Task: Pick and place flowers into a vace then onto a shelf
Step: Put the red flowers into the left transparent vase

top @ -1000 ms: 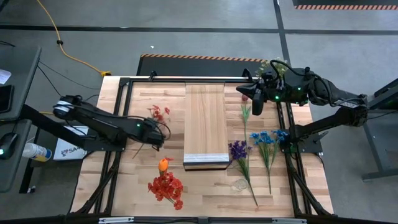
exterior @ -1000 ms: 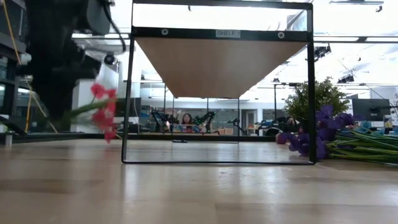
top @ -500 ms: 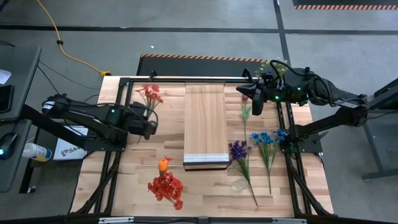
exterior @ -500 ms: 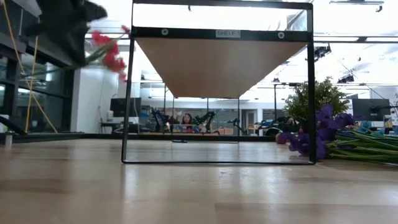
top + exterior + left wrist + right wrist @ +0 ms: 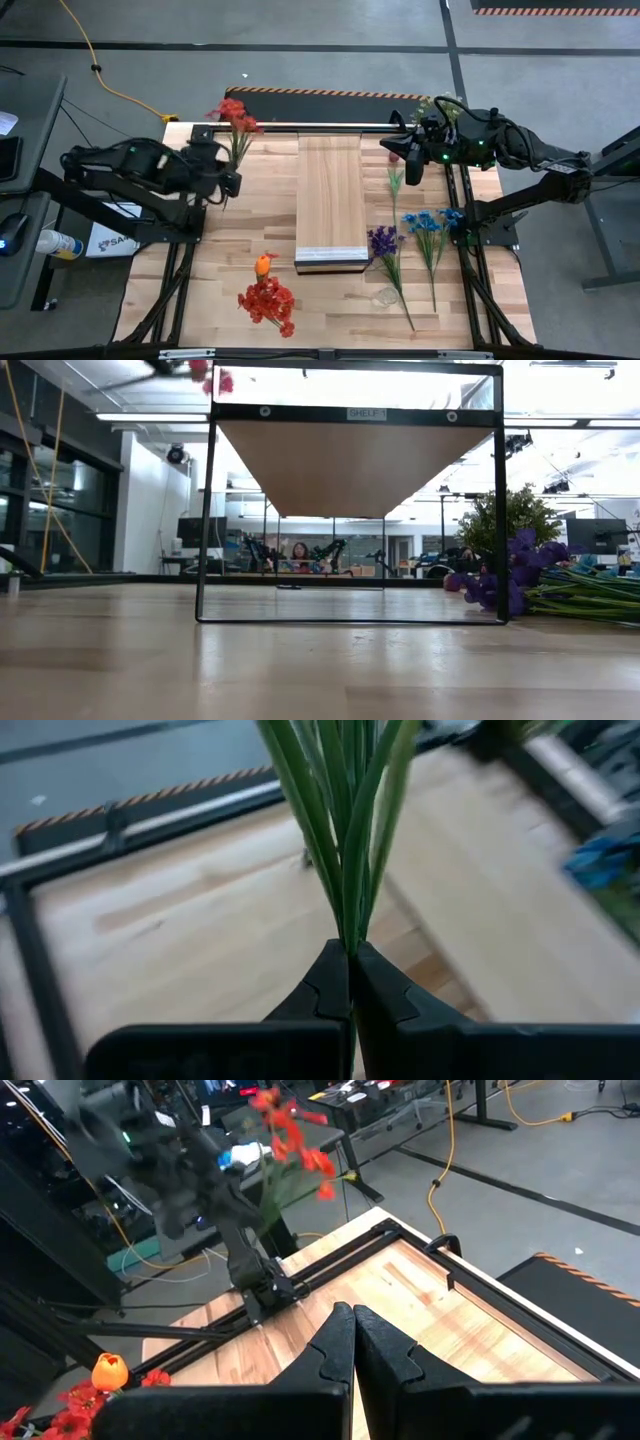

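Left gripper (image 5: 350, 965) pinching my red flower (image 5: 231, 112) stems, raised beside shelf (image 5: 330, 195); right gripper (image 5: 352, 1330) pressed together, parked far-right corner.

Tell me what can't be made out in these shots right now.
- Vase: not identifiable in any view.
- Red flowers: low view's top edge cuts them off; the left wrist view shows only stems in the shut left claw.
- Shelf: low view shows only its underside.
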